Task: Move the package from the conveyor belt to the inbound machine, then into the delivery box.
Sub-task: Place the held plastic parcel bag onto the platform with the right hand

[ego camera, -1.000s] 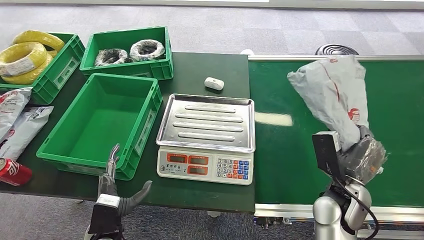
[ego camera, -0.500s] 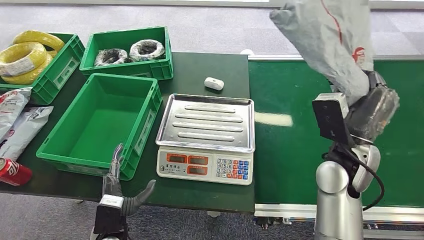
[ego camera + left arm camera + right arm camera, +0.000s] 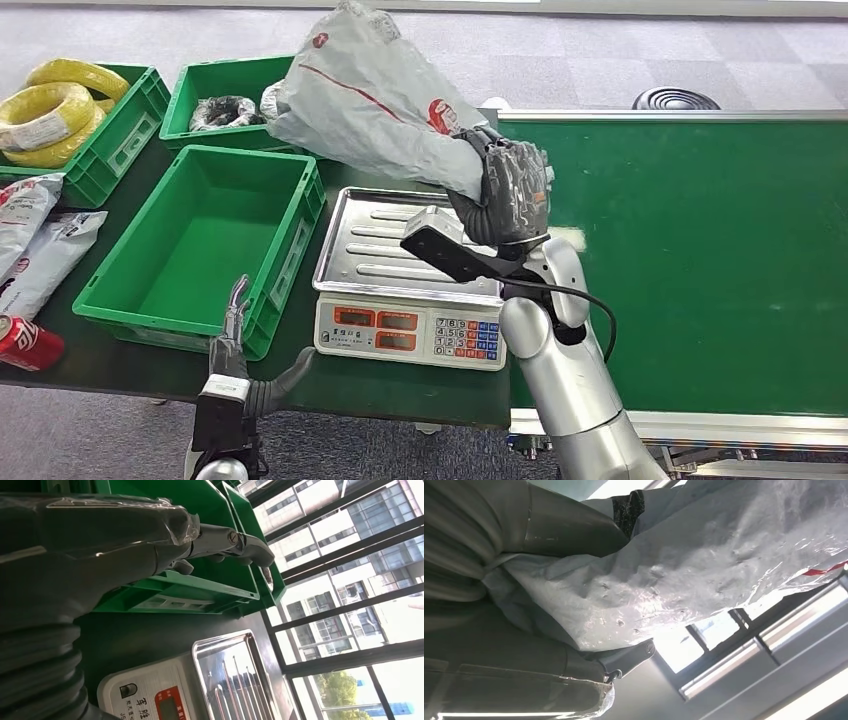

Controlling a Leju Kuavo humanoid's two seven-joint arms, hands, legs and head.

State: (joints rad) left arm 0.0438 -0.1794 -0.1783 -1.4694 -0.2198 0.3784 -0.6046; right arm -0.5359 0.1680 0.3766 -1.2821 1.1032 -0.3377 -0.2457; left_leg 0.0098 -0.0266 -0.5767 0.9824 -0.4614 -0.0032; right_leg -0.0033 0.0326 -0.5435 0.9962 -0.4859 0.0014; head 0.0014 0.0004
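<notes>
Overhead first, from the head view. The right hand point(image 3: 510, 190), wrapped in crinkled clear film, is clamped on one end of the package point(image 3: 370, 100), a soft grey plastic mailer bag with red print, wrinkled and slack. The bag is held in the air above the far side of the scale point(image 3: 412, 285), slanting up and away toward the green crate with wire coils point(image 3: 255, 105) behind it. The scale has a ribbed, shiny steel pan and a white front with orange displays and a keypad. Just left of the scale sits the large green crate point(image 3: 205, 245), hard moulded plastic with nothing inside. Right of the scale runs the conveyor belt point(image 3: 700, 260), flat matte green with a metal rim. Further left of the scale: a crate of yellow coiled cable point(image 3: 60, 110), grey mailer bags point(image 3: 30, 240) and a red can point(image 3: 25, 345) at the table edge. The left hand point(image 3: 240, 365) hovers at the near table edge in front of the large crate, fingers apart, holding nothing.

Left wrist view: left hand fingers point(image 3: 235, 542) spread, film-covered, near the crate wall; scale pan corner close by.

Right wrist view: thumb and fingers point(image 3: 559, 527) pressed into the bag's glossy, dimpled skin; windows behind.
</notes>
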